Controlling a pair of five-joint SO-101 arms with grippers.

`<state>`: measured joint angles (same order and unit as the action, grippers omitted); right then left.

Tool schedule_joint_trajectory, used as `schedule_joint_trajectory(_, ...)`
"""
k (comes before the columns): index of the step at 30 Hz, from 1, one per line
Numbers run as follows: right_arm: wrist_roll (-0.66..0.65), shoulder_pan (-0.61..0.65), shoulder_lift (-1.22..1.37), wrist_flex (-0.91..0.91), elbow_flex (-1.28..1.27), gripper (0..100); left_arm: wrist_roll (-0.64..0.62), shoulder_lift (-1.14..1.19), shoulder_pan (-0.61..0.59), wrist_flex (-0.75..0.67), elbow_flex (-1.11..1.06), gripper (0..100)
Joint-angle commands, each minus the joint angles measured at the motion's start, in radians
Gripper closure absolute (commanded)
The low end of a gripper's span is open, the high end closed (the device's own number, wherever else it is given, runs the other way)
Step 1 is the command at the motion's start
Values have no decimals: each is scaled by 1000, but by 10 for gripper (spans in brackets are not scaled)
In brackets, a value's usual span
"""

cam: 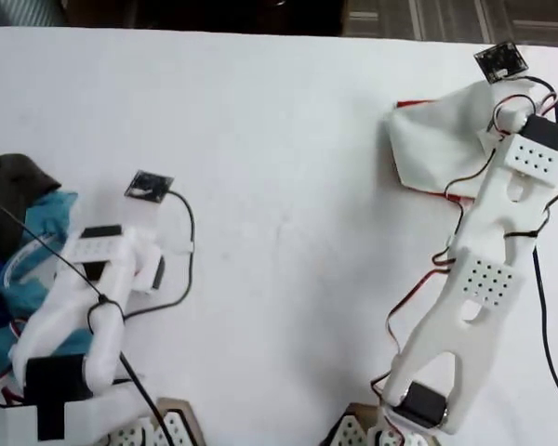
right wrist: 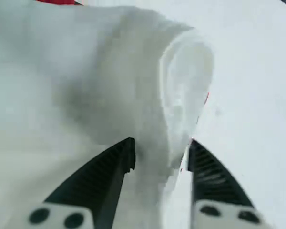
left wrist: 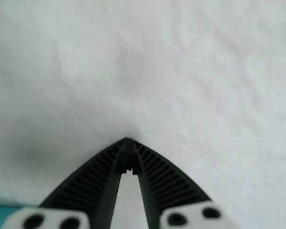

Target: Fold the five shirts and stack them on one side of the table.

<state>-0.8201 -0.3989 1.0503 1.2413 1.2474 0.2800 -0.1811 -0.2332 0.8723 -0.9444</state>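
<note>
Two arms stand well apart at the counter (cam: 279, 121). We see the right arm (cam: 479, 269) stretched out to the far right, with the right claw (right wrist: 159, 155) down on the white shirt (cam: 432, 139). That shirt lies bunched on a red shirt (cam: 456, 197), one corner pointing near. The right claw is open around a raised fold of it. The left arm (cam: 84, 279) sits folded at the near left beside a pile (cam: 23, 228) of shirts. The left claw (left wrist: 127, 160) is pressed together, holding nothing, over bare counter.
</note>
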Motion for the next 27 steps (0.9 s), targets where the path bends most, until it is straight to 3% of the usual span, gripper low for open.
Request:
schedule_joint_trajectory(1,-2,-16,-24,-16,55,697,6,-2,-3,-29,-7,973)
schedule_joint_trajectory(5,20,-18,-90,10,95,697,8,-2,0,-29,-8,973)
schedule_joint_trajectory(10,264,-4,-183,84,176,700,9,-2,0,-29,-8,973)
schedule_joint_trajectory(12,311,16,-194,120,172,753,9,-2,0,-29,-8,973)
schedule_joint_trajectory(14,302,31,-180,130,163,885,9,-2,0,-29,-8,973)
schedule_joint_trajectory(16,305,36,-145,87,157,994,11,-2,0,-29,-8,973)
schedule_joint_trajectory(20,311,42,8,-122,160,895,12,-2,0,-29,-10,973)
schedule_joint_trajectory(27,304,39,242,-341,167,942,12,-2,0,-29,-12,973)
